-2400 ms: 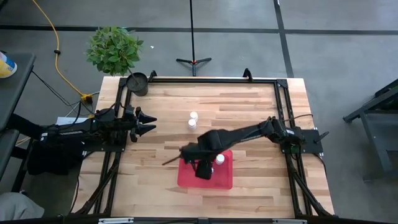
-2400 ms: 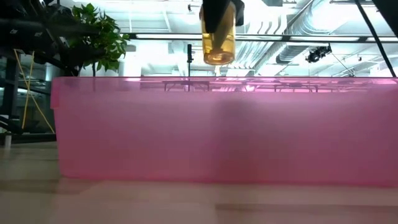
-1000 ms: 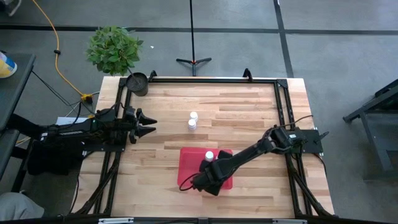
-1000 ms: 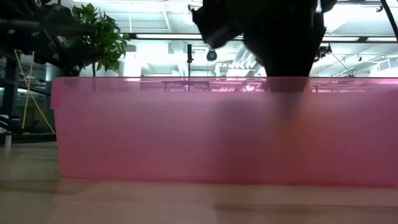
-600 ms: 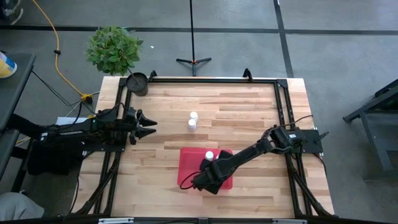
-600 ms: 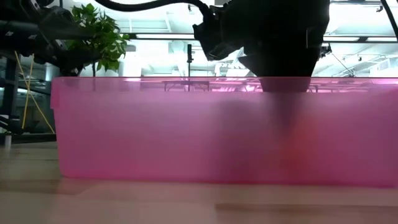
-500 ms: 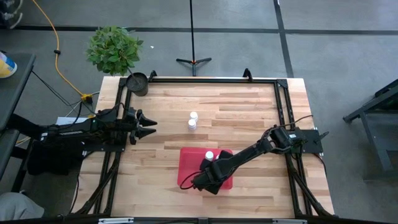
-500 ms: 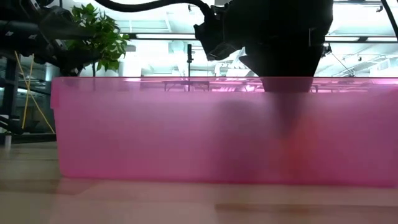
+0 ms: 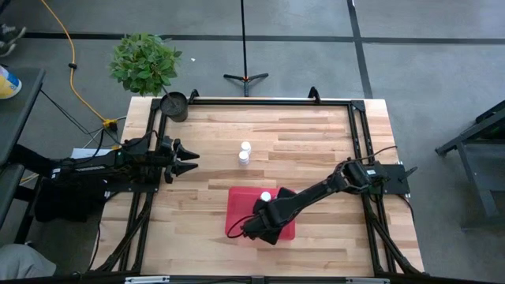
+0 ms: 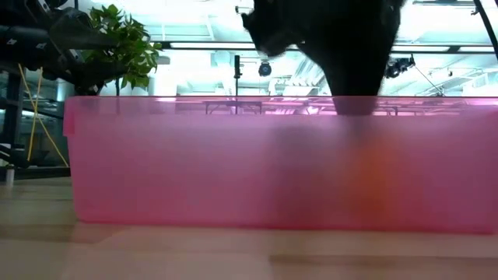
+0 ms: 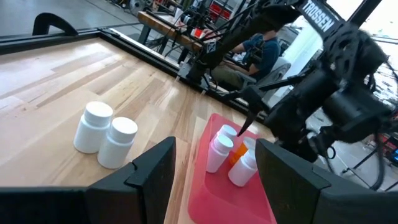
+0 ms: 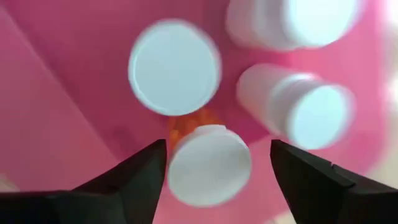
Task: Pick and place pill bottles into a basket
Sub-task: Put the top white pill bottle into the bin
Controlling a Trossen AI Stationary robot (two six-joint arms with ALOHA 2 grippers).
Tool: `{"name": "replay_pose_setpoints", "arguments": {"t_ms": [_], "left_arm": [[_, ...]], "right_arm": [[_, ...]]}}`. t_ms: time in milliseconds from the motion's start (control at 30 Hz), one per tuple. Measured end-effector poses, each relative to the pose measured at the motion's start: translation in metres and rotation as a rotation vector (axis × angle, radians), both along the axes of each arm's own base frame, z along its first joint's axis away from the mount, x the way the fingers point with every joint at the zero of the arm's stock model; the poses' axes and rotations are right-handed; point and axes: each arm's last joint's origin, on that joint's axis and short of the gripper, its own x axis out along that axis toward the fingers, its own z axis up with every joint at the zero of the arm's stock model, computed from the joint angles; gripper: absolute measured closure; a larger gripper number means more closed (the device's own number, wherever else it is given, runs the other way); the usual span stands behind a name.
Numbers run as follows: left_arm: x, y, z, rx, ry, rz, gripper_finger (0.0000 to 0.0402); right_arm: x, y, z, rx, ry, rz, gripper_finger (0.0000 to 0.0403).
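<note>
The red tray [image 9: 237,207] lies near the table's front edge. In it stand three white bottles [image 12: 174,67] [image 12: 298,106] [image 12: 292,22] and an amber bottle with a white cap [image 12: 208,165]. My right gripper [image 9: 251,227] hangs over the tray, pointing down, open. Its fingers stand on either side of the amber bottle's cap, with a gap on one side. Two more white bottles [image 9: 244,152] stand side by side on the table beyond the tray. They also show in the left wrist view [image 11: 104,134]. My left gripper [image 9: 194,158] is open and empty at the table's left.
A small dark pot [image 9: 173,105] stands at the far left corner, with a plant [image 9: 145,61] growing in it. A dark frame [image 9: 260,102] runs along the table's edges. Bare wood lies between the two loose bottles and the tray.
My right gripper brought the amber bottle from above the tray's far part down into its near part. In the last half second it has risen a little. The amber bottle stays low in the tray. My left arm has kept still.
</note>
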Motion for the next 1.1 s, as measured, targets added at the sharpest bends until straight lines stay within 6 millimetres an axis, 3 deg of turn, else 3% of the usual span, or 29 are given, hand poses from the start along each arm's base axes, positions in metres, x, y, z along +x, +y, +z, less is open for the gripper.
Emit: {"name": "replay_pose_setpoints", "arguments": {"t_ms": [167,367,667,900,1100], "left_arm": [[0.000,0.000,0.000,0.000,0.000,0.000,0.0149],[0.000,0.000,0.000,0.000,-0.001,0.000,0.0149],[0.000,0.000,0.000,0.002,0.000,0.003,0.0149],[0.000,0.001,0.000,0.056,0.003,0.033,0.0149],[0.000,0.001,0.000,0.057,0.003,0.041,0.0149]], "right_arm": [[0.005,-0.005,0.033,-0.024,-0.054,0.015,0.0125],[0.011,-0.010,0.086,-0.107,-0.241,0.057,0.0125],[0.000,-0.033,0.126,-0.233,-0.429,0.050,0.0125],[-0.027,-0.060,0.167,-0.427,-0.523,-0.031,0.0141],[-0.064,-0.090,0.199,-0.496,-0.601,-0.112,0.0172]]}}
